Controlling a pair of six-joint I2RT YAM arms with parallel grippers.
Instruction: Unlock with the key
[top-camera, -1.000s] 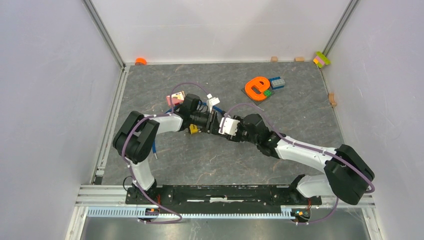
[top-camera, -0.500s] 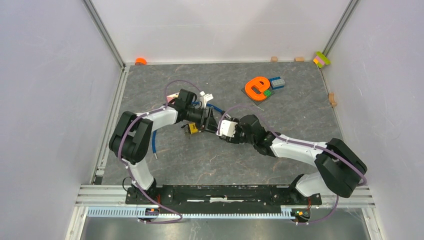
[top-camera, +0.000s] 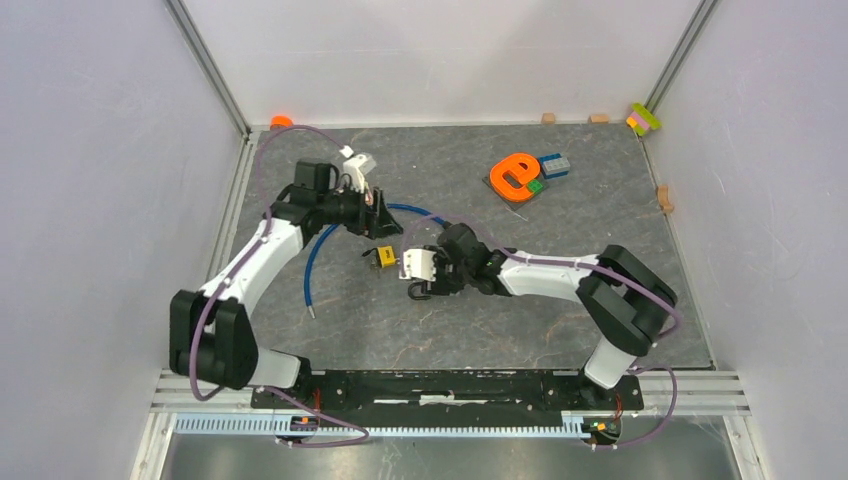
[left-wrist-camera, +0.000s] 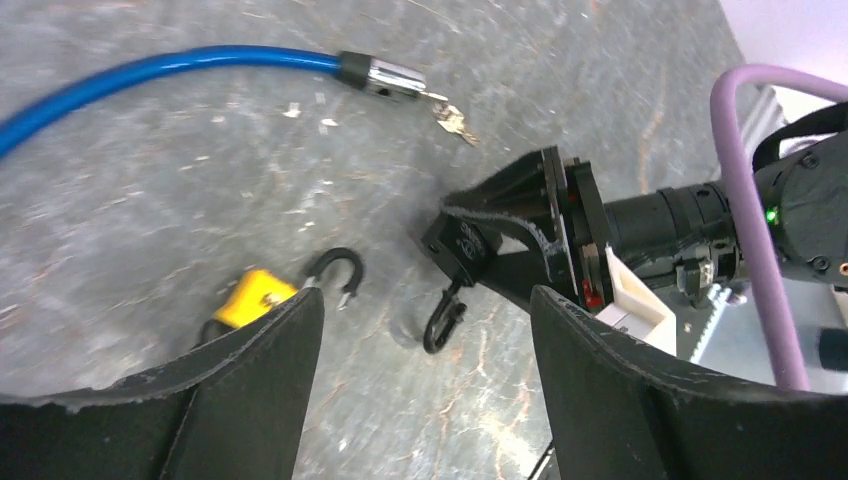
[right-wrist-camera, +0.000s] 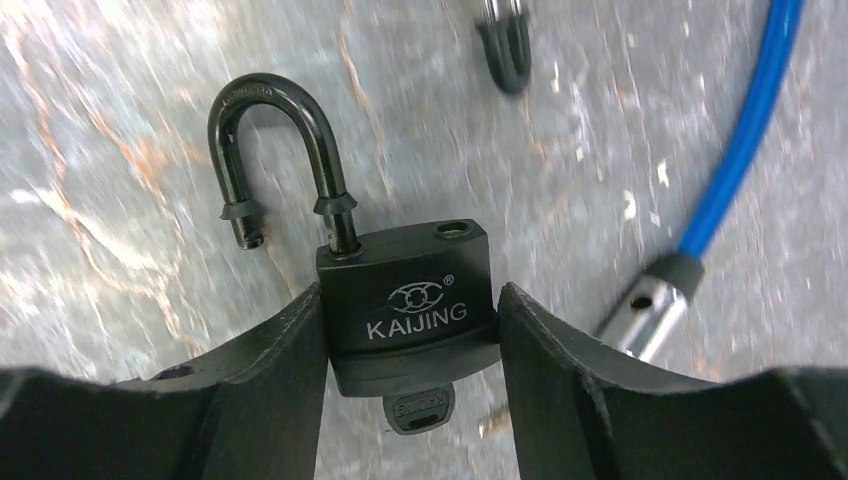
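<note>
Right end effector (right-wrist-camera: 410, 325) clamps padlock (right-wrist-camera: 410, 285) over grey marbled tabletop (right-wrist-camera: 120, 120).

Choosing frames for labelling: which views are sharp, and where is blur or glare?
Top external: evenly lit, sharp, no glare. Right wrist: black padlock crisp, its brand readable; blue cable blurred. Left wrist: yellow padlock soft, cable's metal end glinting.

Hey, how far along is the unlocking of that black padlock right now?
Done, it seems: on the black padlock the shackle stands lifted, one leg clear of its hole, with the key in the bottom of the body. In hand: the right pincer grips the lock body; the left pincer hangs open and empty. Left: probably only setting the lock down, perhaps pulling the key.
</note>
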